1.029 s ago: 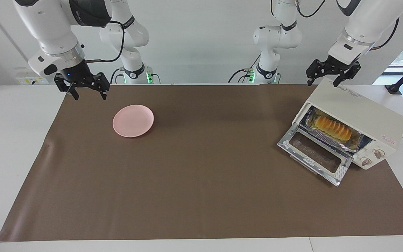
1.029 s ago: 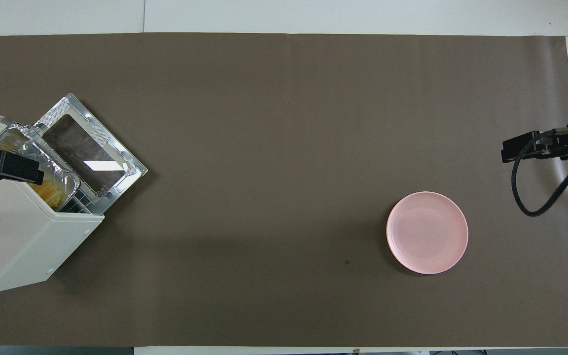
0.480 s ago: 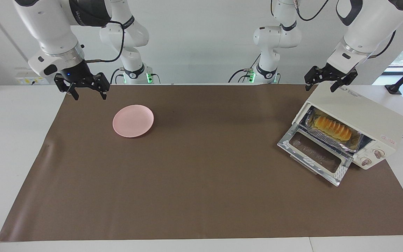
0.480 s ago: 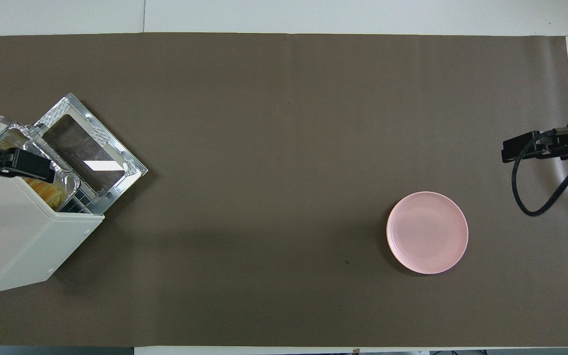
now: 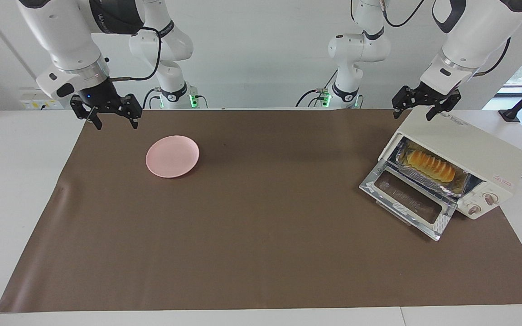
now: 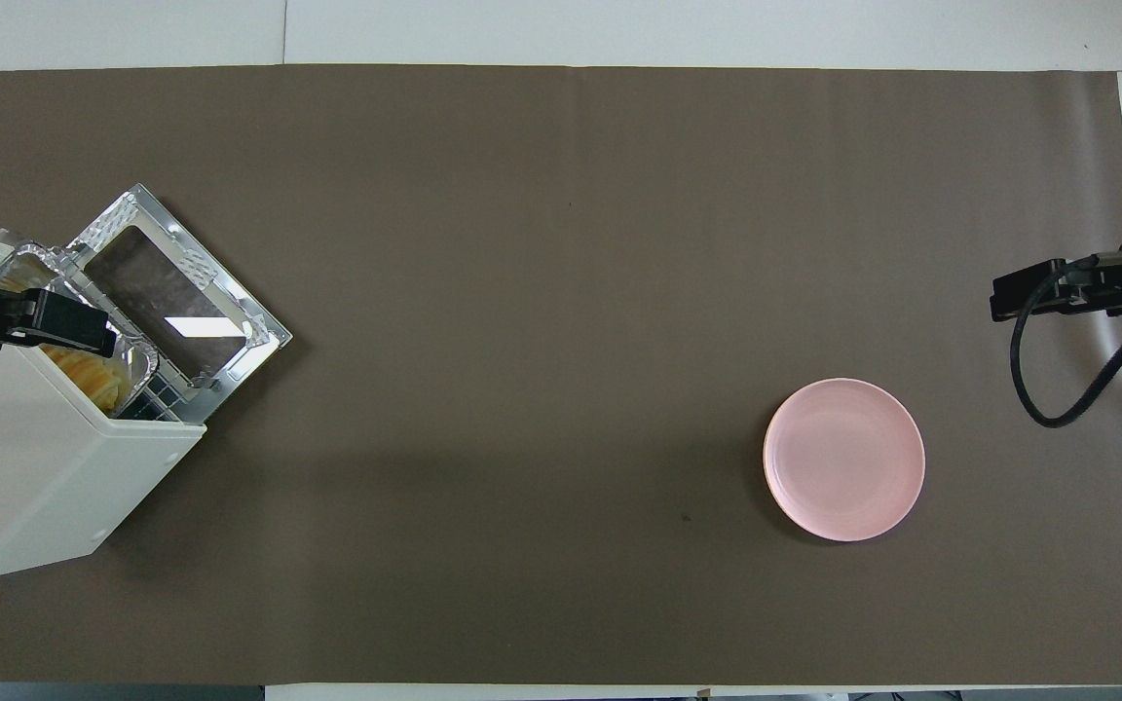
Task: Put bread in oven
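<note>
The bread point(image 5: 429, 165) lies in a crinkled foil tray point(image 5: 417, 177) inside the cream-white oven point(image 5: 469, 147) at the left arm's end of the table. The oven's glass door point(image 5: 408, 201) hangs open, flat on the mat. In the overhead view only a bit of the bread point(image 6: 93, 378) shows at the oven point(image 6: 25, 458) mouth, by the door point(image 6: 176, 302). My left gripper point(image 5: 413, 112) is open and empty, up in the air over the oven's top corner; it also shows in the overhead view point(image 6: 45, 326). My right gripper point(image 5: 116, 121) is open and empty, and that arm waits.
A round pink plate point(image 5: 172, 156) lies bare on the brown mat point(image 5: 261, 226) toward the right arm's end, close to the right gripper point(image 6: 1048, 290); the plate also shows in the overhead view point(image 6: 843, 460). A black cable loops down from the right wrist.
My left gripper has drifted a little across the oven's top toward the oven's mouth and the table's middle. The right arm, bread, oven and plate have not moved.
</note>
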Robot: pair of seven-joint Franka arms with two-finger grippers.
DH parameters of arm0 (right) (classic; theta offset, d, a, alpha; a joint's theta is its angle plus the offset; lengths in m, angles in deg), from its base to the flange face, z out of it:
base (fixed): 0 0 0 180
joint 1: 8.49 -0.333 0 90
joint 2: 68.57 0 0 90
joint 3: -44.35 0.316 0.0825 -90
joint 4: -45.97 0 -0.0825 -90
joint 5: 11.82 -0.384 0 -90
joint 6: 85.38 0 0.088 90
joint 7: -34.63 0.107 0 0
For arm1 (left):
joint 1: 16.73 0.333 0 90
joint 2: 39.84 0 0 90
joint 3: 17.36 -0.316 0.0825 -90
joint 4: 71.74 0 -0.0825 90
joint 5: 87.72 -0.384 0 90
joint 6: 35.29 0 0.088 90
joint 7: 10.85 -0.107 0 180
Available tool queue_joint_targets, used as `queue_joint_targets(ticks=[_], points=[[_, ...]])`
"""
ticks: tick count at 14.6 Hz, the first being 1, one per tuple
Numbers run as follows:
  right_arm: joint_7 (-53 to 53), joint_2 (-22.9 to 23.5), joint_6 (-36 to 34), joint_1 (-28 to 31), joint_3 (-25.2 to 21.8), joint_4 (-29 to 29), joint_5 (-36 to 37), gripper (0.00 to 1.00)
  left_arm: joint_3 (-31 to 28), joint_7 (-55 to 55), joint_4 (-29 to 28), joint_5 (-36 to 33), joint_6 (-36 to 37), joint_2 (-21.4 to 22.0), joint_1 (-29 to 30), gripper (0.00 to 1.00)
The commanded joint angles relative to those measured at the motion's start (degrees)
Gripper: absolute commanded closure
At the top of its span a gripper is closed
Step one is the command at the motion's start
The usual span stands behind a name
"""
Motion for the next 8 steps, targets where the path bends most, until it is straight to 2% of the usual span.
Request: queue_joint_targets(ticks=[1, 8], points=[[0.2, -0.4, -0.3, 0.5, 0.2, 0.2, -0.9, 0.00, 0.9, -0.6, -0.6, 0.4, -1.3, 0.1, 1.2, 0.00], [0.2, -0.4, -0.3, 0.4, 0.3, 0.2, -0.9, 0.00, 0.8, -0.5, -0.6, 0.4, -2.0, 0.2, 1.1, 0.00]])
